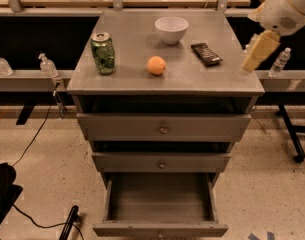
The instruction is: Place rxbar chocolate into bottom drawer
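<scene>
The rxbar chocolate, a flat black bar with pale print, lies on the grey cabinet top at the right, just right of a white bowl. The bottom drawer is pulled out and its inside looks empty. The two drawers above it are shut. My gripper hangs pale and cream-coloured from the white arm at the upper right. It is over the cabinet's right edge, a little right of the bar and apart from it.
A green can and an orange stand on the cabinet top. Clear bottles sit on the side ledges at the left and right. A black stand leg is on the floor at the right, and cables are at the left.
</scene>
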Motion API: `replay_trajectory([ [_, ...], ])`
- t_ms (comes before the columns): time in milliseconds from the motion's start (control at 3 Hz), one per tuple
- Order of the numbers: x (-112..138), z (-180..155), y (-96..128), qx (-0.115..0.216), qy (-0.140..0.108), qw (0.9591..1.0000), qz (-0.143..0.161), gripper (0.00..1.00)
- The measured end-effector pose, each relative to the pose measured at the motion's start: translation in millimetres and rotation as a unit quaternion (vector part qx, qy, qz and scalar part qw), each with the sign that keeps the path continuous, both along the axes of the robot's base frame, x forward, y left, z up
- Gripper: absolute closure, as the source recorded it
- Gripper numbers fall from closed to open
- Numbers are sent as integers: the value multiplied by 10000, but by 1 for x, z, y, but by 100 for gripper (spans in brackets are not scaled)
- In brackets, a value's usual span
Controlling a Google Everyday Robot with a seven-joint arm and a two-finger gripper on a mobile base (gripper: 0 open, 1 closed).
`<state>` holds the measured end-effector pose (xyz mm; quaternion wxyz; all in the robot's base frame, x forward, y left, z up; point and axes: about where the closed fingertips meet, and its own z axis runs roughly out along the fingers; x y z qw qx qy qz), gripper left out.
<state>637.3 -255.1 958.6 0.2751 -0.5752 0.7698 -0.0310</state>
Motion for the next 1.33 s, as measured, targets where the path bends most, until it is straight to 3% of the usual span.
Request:
replay_trajectory([
  [333,59,-6,-4,870,-412,9946,-385,0],
  [667,104,-12,-13,1905,-789,9735,-994,0],
  [1000,131,-27,-23,2606,-912,9477,-1599,0],
  [1333,157,-68,-34,3213,-786,9176,-2202,0],
])
